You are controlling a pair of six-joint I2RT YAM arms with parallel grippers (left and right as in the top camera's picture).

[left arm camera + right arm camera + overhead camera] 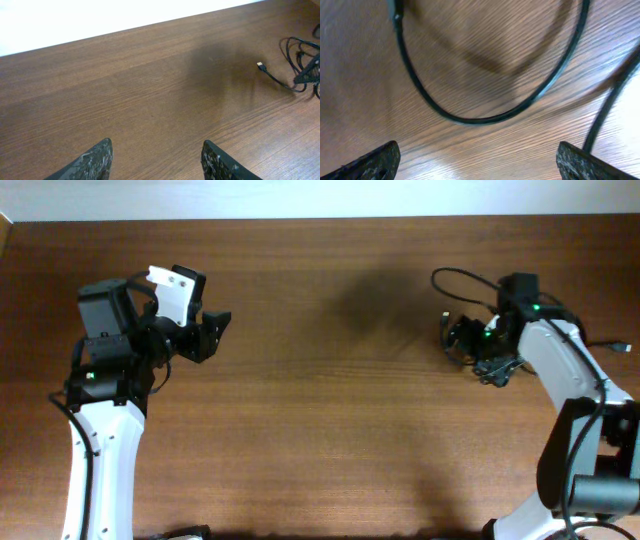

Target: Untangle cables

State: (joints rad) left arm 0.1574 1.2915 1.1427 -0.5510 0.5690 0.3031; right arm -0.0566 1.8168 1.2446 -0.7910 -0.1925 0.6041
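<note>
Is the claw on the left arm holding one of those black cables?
No, the left claw is open over bare table, and the cables lie well away from it.

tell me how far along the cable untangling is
Done: nothing visible; the thin black cables lie bunched in overlapping loops. In hand: the right gripper, open, hangs low over one loop, gripping nothing; the left gripper, open, hovers far away. Left: grasping and separating every cord.
</note>
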